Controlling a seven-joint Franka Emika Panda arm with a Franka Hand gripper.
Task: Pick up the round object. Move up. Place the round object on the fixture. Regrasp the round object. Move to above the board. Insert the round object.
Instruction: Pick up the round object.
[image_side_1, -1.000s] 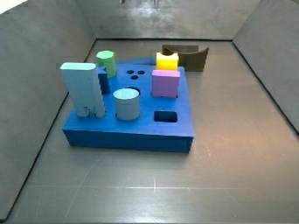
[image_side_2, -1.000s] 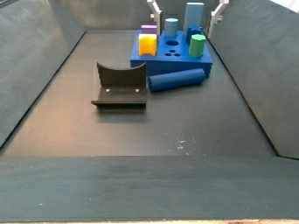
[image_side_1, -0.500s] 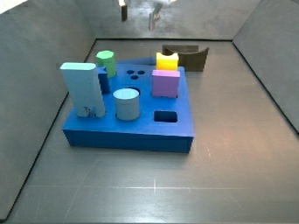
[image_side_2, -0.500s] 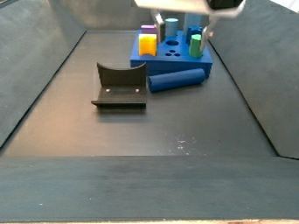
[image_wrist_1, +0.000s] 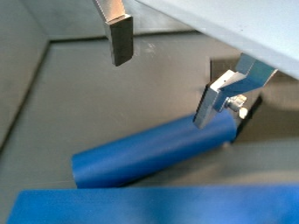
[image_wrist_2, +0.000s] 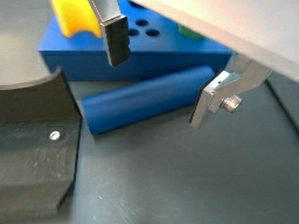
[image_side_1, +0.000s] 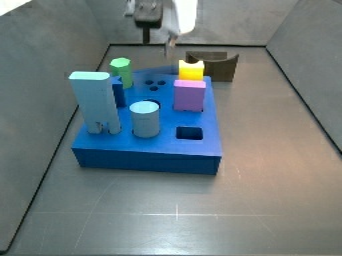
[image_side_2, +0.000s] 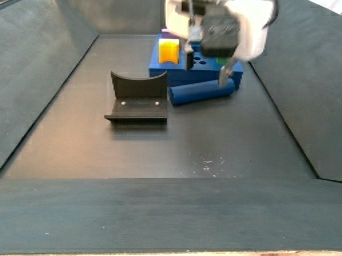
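The fixture (image_side_2: 138, 97), a dark open-topped cradle with raised curved walls, stands nearest on the matte dark floor (image_side_2: 160, 170); its base plate carries a small screw in a wrist view (image_wrist_2: 35, 149). Just beyond it the round object (image_side_2: 201, 92), a smooth dark blue cylinder with flat ends, lies on its side on the floor against the board (image_side_2: 201, 72). Both wrist views show the gripper (image_wrist_2: 158, 70) above the round object (image_wrist_1: 152, 150), wide open and empty: its flat silver fingers (image_wrist_1: 121, 39) with dark pads stand on either side, clear of the cylinder. The board is a thick blue block (image_side_1: 147, 140) with coloured pegs standing from it.
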